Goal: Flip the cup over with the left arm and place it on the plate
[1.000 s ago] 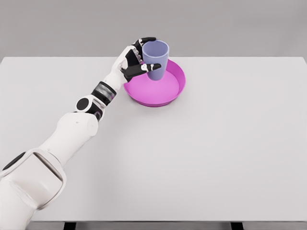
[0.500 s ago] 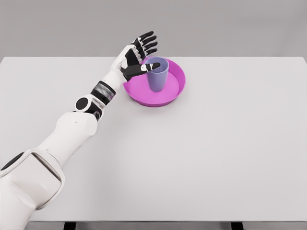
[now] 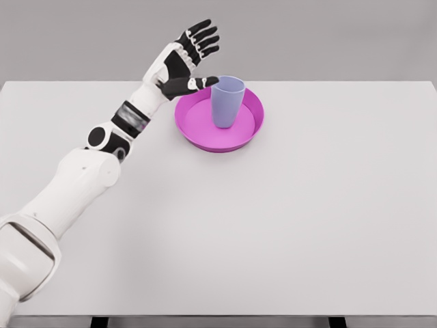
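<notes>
A lavender cup (image 3: 227, 101) stands upright, mouth up, inside the magenta plate (image 3: 198, 130) at the back middle of the white table. My left hand (image 3: 194, 58) hovers above and to the left of the cup, fingers spread and holding nothing. Its thumb tip lies just beside the cup's rim; whether it touches I cannot tell. The left arm reaches in from the lower left corner. The right arm is out of view.
The white table (image 3: 307, 219) stretches wide around the plate. A grey wall rises behind its far edge.
The left hand let go of the cup, which now stands on the plate. The hand then opened and lifted up and to the left, away from the cup.
</notes>
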